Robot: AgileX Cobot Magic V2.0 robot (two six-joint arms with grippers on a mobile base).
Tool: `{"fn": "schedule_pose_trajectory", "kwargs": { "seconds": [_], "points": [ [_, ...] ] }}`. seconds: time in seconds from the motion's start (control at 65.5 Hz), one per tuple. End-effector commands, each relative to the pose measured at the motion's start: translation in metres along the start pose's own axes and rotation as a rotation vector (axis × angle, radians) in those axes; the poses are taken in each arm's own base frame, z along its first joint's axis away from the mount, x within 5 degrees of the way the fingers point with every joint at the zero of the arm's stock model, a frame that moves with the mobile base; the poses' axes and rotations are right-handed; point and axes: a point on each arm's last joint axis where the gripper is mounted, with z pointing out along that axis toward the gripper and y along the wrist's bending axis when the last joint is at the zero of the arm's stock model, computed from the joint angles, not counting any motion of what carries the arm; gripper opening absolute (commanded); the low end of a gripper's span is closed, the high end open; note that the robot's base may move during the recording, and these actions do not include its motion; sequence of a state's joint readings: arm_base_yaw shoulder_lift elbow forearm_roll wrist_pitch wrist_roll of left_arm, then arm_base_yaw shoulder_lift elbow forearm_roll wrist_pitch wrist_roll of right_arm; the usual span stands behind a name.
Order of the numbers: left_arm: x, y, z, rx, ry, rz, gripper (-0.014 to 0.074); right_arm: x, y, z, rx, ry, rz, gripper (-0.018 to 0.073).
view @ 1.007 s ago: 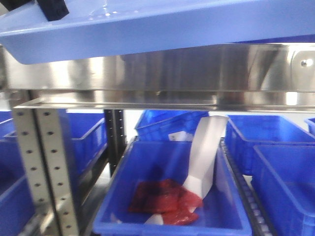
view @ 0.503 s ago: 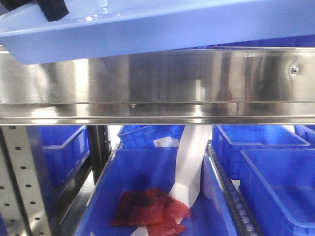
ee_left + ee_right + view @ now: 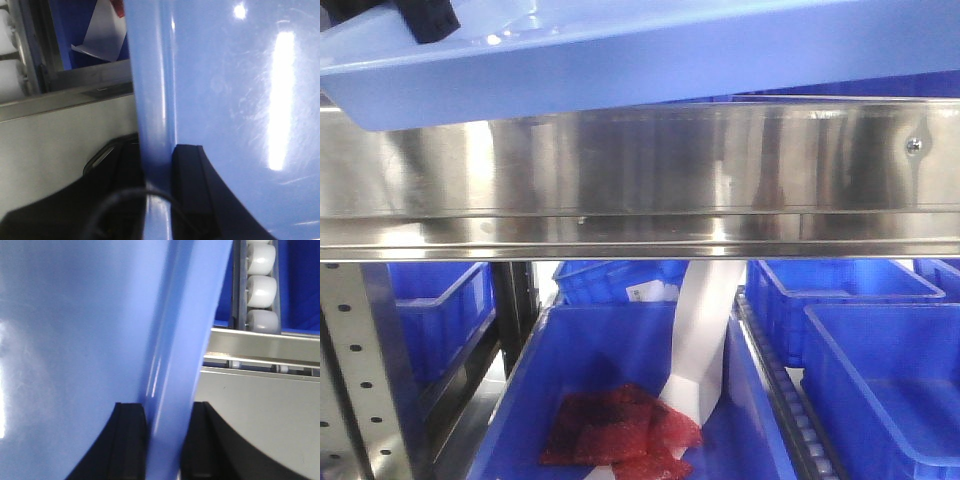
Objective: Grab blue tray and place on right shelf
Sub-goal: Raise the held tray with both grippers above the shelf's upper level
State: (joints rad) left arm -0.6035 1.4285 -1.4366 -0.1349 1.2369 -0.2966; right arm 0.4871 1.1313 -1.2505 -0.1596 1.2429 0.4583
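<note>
One blue tray (image 3: 670,50) hangs tilted (left end looks lower) above the front edge of the right shelf (image 3: 640,170) in the front view. Left wrist: left gripper (image 3: 157,167) jaws clamp its rim. Right wrist: right gripper (image 3: 167,420) likewise. Best: level it, clear that edge, lower evenly.

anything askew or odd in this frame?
Glossy light-blue plastic tray hangs tilted in the front view, left end lower, above the stainless-steel shelf rail; left gripper and right gripper clamp its rim. Below, a white folded sheet leans diagonally in a deep blue plastic bin, partly under red crinkly packets.
</note>
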Motion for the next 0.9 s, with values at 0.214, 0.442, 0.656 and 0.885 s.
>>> {"fn": "schedule_pose_trajectory", "kwargs": {
  "seconds": [0.214,0.442,0.656,0.885],
  "points": [
    [0.0123,-0.0074,-0.0173,0.046,0.056,0.044,-0.0046,-0.0100,0.0032,-0.0142,-0.059,-0.126,-0.021,0.0056],
    [0.0123,-0.0074,-0.0173,0.046,0.056,0.044,-0.0046,-0.0100,0.0032,-0.0142,-0.059,-0.126,-0.021,0.0056],
    [0.0123,-0.0074,-0.0173,0.046,0.056,0.044,-0.0046,-0.0100,0.0032,-0.0142,-0.059,-0.126,-0.021,0.0056],
    [0.0123,-0.0074,-0.0173,0.046,0.056,0.044,-0.0046,-0.0127,0.0045,-0.0146,-0.074,-0.157,-0.021,0.0056]
  ]
}}
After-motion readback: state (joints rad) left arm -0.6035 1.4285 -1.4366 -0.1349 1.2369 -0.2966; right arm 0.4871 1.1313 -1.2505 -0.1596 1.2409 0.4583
